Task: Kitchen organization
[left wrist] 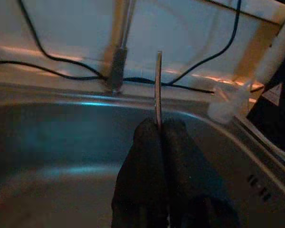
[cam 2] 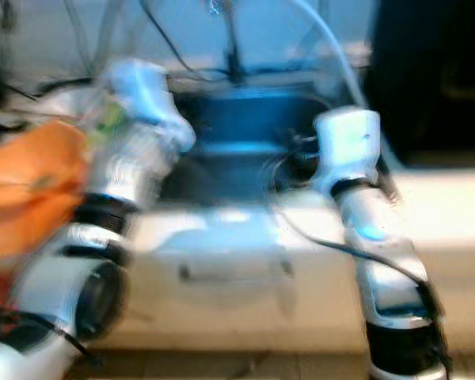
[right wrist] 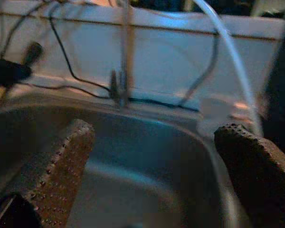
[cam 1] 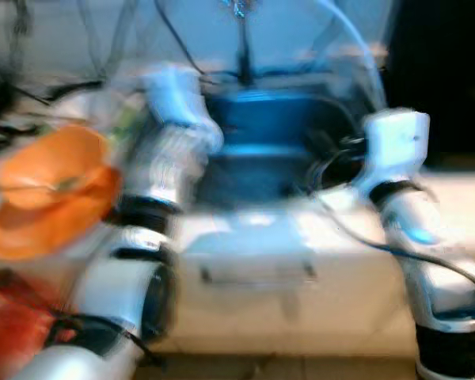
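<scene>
Left hand pinching thin rod over sink | right hand spread above basin

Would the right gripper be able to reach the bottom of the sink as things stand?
Probably yes: the right gripper hangs open over the sink, and nothing lies between its fingers and the steel bottom. The faucet stands behind it, out of the way.

Both silver arms reach forward and down, blurred in the head views. The left end effector has its fingers pressed together, while the right end effector has its fingers spread wide.
</scene>
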Robot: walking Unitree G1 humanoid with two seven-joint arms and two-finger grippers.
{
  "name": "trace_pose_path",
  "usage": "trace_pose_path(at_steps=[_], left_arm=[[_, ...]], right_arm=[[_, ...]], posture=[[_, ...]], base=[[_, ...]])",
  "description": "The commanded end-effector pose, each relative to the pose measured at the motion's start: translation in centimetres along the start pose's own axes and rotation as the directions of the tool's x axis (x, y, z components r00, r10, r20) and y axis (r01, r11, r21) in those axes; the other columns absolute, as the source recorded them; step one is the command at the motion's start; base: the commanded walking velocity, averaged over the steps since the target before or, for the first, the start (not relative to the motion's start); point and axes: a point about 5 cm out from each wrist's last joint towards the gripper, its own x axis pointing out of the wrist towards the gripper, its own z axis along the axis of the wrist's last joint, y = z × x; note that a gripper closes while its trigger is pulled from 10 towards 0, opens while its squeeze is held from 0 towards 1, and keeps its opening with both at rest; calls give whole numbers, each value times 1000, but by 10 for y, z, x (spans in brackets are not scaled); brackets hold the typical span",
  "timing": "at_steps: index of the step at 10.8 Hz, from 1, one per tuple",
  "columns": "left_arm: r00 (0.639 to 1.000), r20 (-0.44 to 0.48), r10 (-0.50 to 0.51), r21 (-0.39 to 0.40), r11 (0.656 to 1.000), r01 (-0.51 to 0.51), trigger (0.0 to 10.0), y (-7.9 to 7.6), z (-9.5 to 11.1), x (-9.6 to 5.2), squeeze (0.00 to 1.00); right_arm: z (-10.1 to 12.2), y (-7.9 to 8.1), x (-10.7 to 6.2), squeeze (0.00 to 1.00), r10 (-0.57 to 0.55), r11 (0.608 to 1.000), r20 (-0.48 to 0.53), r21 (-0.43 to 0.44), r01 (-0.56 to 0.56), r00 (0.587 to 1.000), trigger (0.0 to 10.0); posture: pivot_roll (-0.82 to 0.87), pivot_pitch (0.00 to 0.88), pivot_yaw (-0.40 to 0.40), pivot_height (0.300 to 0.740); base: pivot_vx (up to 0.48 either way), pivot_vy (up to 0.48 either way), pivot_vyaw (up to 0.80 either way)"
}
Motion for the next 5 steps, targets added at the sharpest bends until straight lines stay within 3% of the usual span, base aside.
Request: trace_pose_path(at_steps=[1,2,3,5], left_arm=[[998,30,56,10,998,-56,6000,19,12,-4,0],[998,28,57,12,998,-57,6588,19,12,-4,0],[999,35,41,5,999,-42,10000,18,12,-4,0],[998,33,44,2,999,-44,10000,19,11,-5,0]], right_arm=[[7,11,2,0,46,999,32,9,-47,998,10000],[6,11,2,0,47,999,30,9,-47,998,10000],[6,12,2,0,47,999,30,9,-48,998,10000],[5,11,1,0,47,999,27,9,-47,999,10000]], posture=[[-130,0,107,740],[-130,0,107,740],[-130,0,107,740],[-132,0,109,740]], base=[[446,0,0],[442,0,0],[0,0,0],[0,0,0]])
